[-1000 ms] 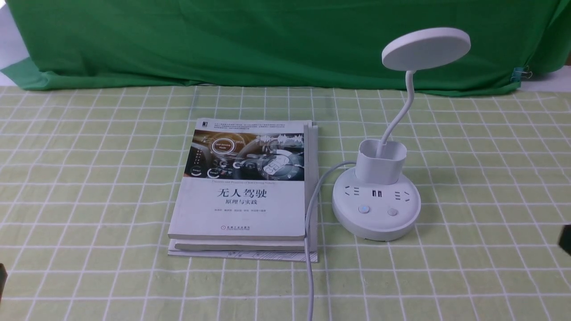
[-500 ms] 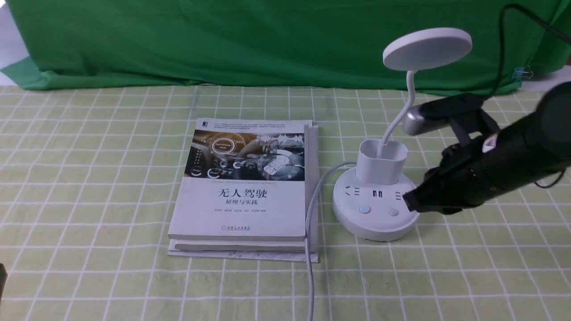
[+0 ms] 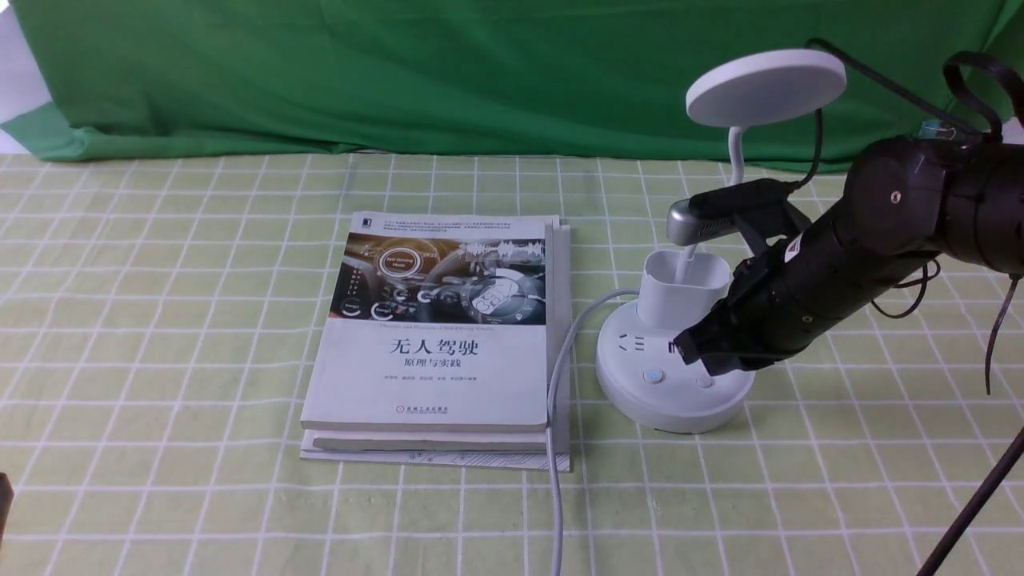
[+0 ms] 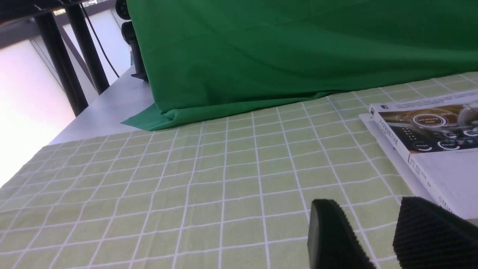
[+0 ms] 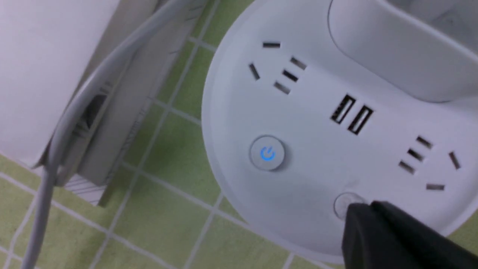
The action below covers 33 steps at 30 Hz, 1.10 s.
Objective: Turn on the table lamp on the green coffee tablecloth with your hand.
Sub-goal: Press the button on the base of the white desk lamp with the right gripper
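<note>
The white table lamp [image 3: 764, 84] stands right of centre on the pale green grid tablecloth [image 3: 160, 320]. Its head is not lit. Its round base [image 3: 640, 396] shows a blue-lit power button [image 3: 654, 376] and a plain button [image 3: 704, 382]. My right gripper [image 3: 694, 352], shut and empty, hovers over the base with its tip at the plain button. In the right wrist view the shut tip [image 5: 358, 211] overlaps the plain button [image 5: 341, 203]; the blue button [image 5: 267, 153] is apart. My left gripper [image 4: 368, 224] is open over bare cloth, near the book.
A stack of books [image 3: 440, 344] lies left of the lamp, and the lamp's grey cord [image 3: 556, 416] runs along their right edge to the front. A dark green backdrop cloth [image 3: 480, 72] hangs at the back. A black pole [image 3: 972, 512] crosses the front right corner.
My right arm has come in from the right edge and moved left, over the lamp's base, down to the plain button. The lamp head stays unlit.
</note>
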Available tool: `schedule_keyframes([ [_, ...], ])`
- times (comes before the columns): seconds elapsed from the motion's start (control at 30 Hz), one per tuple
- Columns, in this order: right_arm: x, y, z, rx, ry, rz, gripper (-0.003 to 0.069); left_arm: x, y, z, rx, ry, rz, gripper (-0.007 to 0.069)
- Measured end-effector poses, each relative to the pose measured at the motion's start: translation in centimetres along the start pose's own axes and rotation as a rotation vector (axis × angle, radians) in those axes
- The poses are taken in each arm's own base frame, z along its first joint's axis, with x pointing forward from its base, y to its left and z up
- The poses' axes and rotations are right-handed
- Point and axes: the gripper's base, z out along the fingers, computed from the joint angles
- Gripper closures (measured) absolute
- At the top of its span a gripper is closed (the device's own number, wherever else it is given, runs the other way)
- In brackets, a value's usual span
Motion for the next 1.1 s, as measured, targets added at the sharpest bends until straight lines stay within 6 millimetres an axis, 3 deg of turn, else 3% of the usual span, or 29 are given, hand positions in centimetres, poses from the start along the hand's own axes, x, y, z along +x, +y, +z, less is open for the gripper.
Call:
schedule_keyframes([
  [0.23, -0.1, -0.2, 0.8, 0.005, -0.004, 0.003, 0.0624, 0.0, 0.0, 0.0, 0.000, 0.000, 0.000, 0.0388],
  [0.37, 0.1, -0.4, 2.2, 0.005, 0.022, 0.008, 0.0624, 0.0, 0.0, 0.0, 0.000, 0.000, 0.000, 0.0388],
  [0.7, -0.4, -0.5, 2.8, 0.005, 0.008, 0.015, 0.0624, 0.0, 0.0, 0.0, 0.000, 0.000, 0.000, 0.0388],
  [0.83, -0.4, -0.4, 2.3, 0.005, -0.003, 0.015, 0.0624, 0.0, 0.0, 0.0, 0.000, 0.000, 0.000, 0.0388],
  [1.1, 0.4, 0.5, -2.3, -0.013, -0.002, 0.000, 0.0624, 0.0, 0.0, 0.0, 0.000, 0.000, 0.000, 0.0387],
])
